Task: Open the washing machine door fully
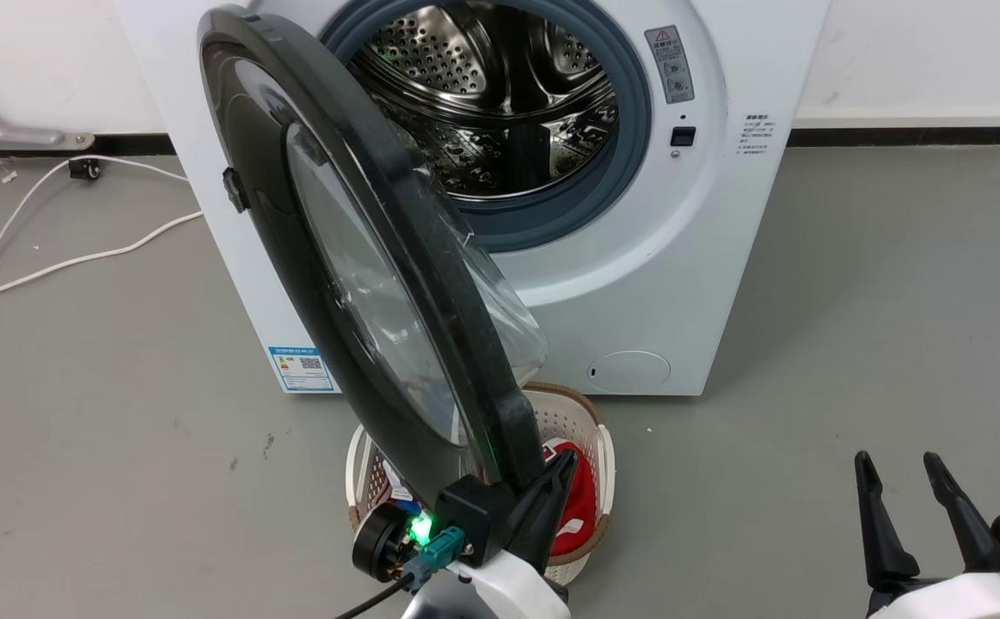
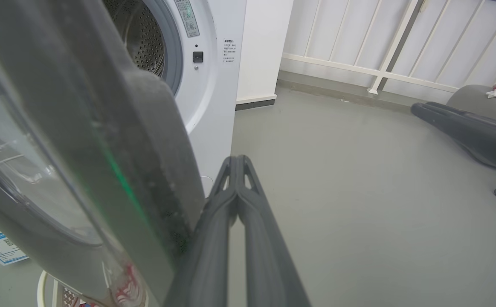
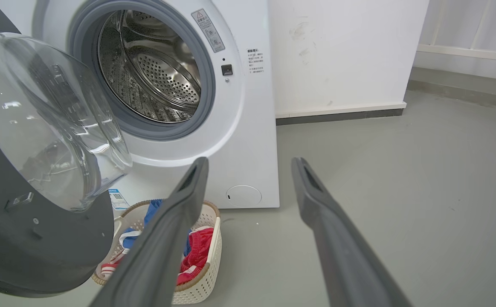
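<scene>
Left tool (image 2: 236, 160) — fingers pressed together, gripping nothing — lies against the rim of the washing machine door (image 1: 362, 275) at six o'clock; right tool (image 1: 897, 461) spread, empty, at four o'clock.

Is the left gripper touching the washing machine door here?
Touching. Left wrist view: the left gripper, shut, lies against the rim of the washing machine door, no gap showing.

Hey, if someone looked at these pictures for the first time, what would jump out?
The big black washing machine door stands partly open at centre, swung out above a white laundry basket of clothes. Behind it the shiny steel drum lies bare. The shut left tool rests by the door's lower edge.
</scene>
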Robot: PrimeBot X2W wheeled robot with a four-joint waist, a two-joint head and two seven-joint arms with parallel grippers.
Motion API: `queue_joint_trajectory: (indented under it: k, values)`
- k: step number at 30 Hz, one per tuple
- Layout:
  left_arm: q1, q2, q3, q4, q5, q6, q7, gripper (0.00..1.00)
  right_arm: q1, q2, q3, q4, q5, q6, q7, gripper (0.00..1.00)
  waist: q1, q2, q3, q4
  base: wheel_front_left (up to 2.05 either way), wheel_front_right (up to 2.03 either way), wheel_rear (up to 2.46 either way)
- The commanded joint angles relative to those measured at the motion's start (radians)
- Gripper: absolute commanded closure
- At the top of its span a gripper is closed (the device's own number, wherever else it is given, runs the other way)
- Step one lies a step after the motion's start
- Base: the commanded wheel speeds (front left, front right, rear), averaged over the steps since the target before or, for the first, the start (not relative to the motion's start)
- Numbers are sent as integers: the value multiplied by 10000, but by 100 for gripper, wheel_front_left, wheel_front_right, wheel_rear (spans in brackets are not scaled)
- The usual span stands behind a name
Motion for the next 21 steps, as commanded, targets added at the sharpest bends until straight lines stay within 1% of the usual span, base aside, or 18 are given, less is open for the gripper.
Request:
queue_joint_trajectory:
  k: [1, 5, 11, 21]
  values:
    - [-138, 75, 136, 53, -33, 127, -52, 100, -119, 24, -7, 25, 34, -1, -31, 0, 0, 0, 4, 18, 0, 0, 0]
    - [-108, 179, 300, 52, -77, 253, -115, 100, -115, 24, -37, 81, 41, -2, -81, 0, 0, 0, 0, 111, 0, 0, 0]
    - [201, 283, 178, -264, -105, 330, -33, 100, -123, 24, -98, 127, 61, -2, -105, 0, 0, 0, -1, 418, 0, 0, 0]
    - [361, 586, 147, -866, 31, 513, 105, 100, -232, 23, -215, 172, 75, -1, -63, 0, 0, 0, 50, 1425, 0, 0, 0]
